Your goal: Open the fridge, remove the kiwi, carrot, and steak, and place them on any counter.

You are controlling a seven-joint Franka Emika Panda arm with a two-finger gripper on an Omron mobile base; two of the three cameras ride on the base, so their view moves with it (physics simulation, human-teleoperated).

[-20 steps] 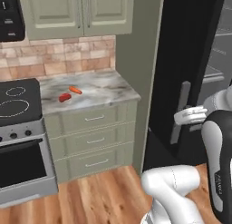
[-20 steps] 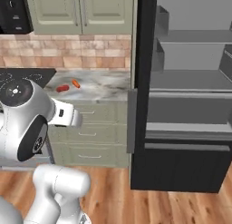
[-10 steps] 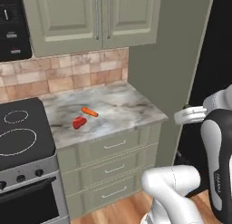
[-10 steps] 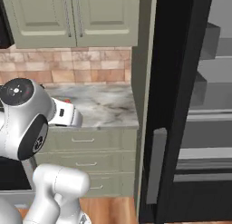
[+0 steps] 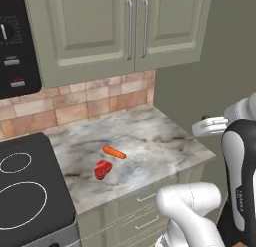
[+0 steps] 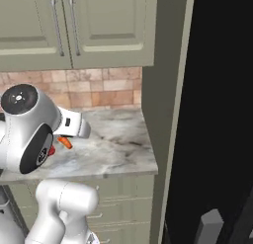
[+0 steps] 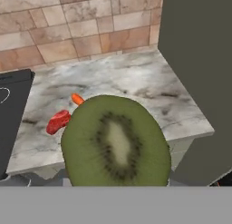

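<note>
A cut kiwi [image 7: 115,143], green face towards the camera, sits right at the hand and hides the fingertips. My gripper [image 5: 202,123] is shut on the kiwi and hangs in front of the counter's front edge, higher than its top. On the marbled counter [image 5: 160,141] lie the orange carrot [image 5: 114,152] and, just in front of it, the red steak [image 5: 103,169]. The hand view has the carrot [image 7: 77,99] and steak [image 7: 58,121] beyond the kiwi to the left. The black fridge [image 6: 222,114] stands to the right of the counter.
A black stovetop [image 5: 25,191] adjoins the counter on the left, with a black microwave [image 5: 15,46] above it. Sage-green wall cabinets [image 5: 115,26] hang over the counter. A grey-green side panel [image 6: 165,90] separates counter and fridge.
The whole picture has shifted: the base has moved toward the counter, which looks larger, and the fridge has slid off to the right. The kiwi stays in my gripper.
</note>
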